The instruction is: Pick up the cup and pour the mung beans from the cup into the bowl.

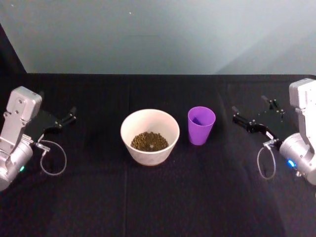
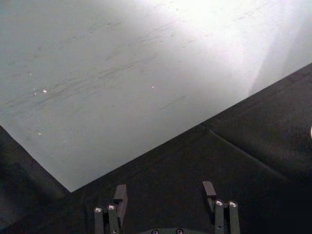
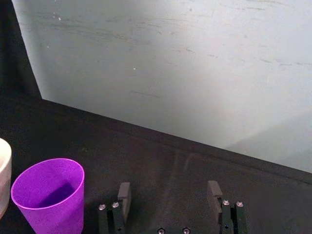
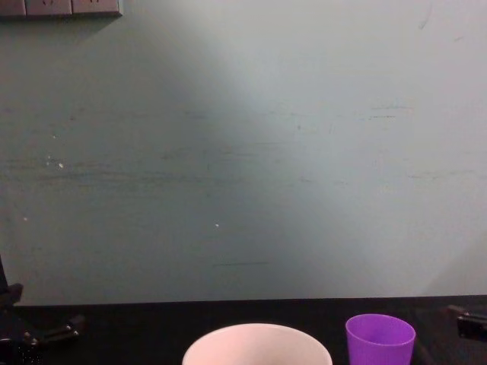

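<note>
The near part of the black cloth table (image 1: 158, 207) is bare from side to side. Further in, at the middle, stands the wide round white bowl (image 1: 149, 136) with a layer of dark green-brown mung beans (image 1: 149, 141) on its bottom. Just beside it, on the robot's right and a little further back, stands upright the small bright purple plastic cup (image 1: 201, 125); its inside looks empty, and a narrow strip of cloth separates it from the bowl.

The left gripper (image 1: 70, 115) hangs over the cloth well apart from the bowl, near the left edge, and its two dark fingers (image 2: 120, 199) stand apart with nothing between them. The right gripper (image 1: 253, 114) is near the right edge, with free cloth between it and the cup; its fingers (image 3: 213, 193) are also spread apart and hold nothing.

Behind the things, the cloth runs free up to the far edge of the table, where the pale grey-green wall (image 4: 243, 152) rises.
</note>
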Robot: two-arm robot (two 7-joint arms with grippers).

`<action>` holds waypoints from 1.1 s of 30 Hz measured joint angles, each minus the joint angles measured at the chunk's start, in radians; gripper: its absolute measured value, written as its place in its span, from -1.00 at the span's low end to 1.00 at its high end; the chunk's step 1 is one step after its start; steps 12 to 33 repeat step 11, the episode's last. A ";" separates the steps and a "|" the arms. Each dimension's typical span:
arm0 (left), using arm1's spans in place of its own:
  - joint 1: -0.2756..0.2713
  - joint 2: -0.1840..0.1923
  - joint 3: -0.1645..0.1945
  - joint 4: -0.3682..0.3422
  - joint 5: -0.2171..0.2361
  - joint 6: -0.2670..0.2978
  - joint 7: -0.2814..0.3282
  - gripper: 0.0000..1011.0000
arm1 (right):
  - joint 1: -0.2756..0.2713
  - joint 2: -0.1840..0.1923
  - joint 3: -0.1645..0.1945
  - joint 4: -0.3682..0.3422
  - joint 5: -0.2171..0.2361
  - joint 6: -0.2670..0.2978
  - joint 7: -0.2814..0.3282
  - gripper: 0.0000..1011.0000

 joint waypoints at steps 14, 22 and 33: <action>0.000 0.000 0.000 0.000 0.000 0.000 0.000 0.98 | 0.001 0.000 0.000 0.001 0.001 -0.001 0.001 0.98; 0.000 0.000 0.000 0.000 0.000 0.000 0.000 0.98 | 0.001 0.000 0.000 0.001 0.001 -0.001 0.001 0.98; 0.000 0.000 0.000 0.000 0.000 0.000 0.000 0.98 | 0.001 0.000 0.000 0.001 0.001 -0.001 0.001 0.98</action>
